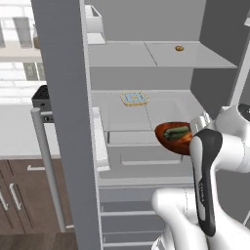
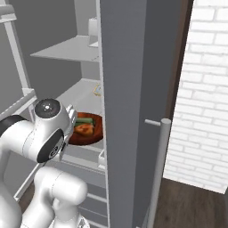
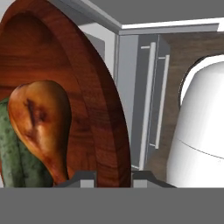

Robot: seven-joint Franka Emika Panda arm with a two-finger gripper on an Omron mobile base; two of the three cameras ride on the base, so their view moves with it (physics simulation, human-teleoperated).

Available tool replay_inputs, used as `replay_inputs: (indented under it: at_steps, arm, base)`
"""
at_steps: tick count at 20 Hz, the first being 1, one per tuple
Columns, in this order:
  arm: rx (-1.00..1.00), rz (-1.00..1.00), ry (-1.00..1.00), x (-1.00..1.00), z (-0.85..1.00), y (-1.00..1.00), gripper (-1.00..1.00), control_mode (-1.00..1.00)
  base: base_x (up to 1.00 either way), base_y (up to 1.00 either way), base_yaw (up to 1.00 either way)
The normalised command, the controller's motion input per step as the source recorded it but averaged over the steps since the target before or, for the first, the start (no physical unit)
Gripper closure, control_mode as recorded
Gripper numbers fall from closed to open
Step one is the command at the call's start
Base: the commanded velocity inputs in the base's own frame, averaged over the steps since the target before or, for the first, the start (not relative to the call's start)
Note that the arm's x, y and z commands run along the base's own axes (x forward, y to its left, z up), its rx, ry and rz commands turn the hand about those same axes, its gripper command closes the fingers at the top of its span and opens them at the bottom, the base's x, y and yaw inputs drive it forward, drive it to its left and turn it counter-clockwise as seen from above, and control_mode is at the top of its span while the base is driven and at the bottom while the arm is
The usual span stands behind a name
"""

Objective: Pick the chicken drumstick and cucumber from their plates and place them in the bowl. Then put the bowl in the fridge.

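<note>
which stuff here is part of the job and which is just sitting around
Job: bowl, held at its rim by the shut gripper; chicken drumstick and cucumber inside it; open fridge.
Lying about: blue-patterned item on a fridge shelf; small brown item on the shelf above.

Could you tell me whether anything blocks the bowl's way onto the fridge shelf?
Nothing visible does. The fridge door stands open, and the bowl, gripped at its rim by the gripper, hangs before the middle shelf. A small blue item lies farther back left.

Even, flat rendered light; sharp, shadowless, glare-free.
</note>
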Motion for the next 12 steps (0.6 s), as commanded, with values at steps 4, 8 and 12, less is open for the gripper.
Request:
replay_inputs:
  at_steps: [4,8,12]
  arm:
    - [-0.03,0.00,-0.03,0.14,0.00,0.11,1.00,-1.00]
    - [-0.09,0.00,-0.12,0.72,0.03,0.19,1.00,-1.00]
    - [-0.02,0.00,-0.07,1.00,0.00,0.03,1.00,-1.00]
  base:
    - [0.00,0.00,0.00]
    - [0.00,0.00,0.00]
    - [0.00,0.00,0.00]
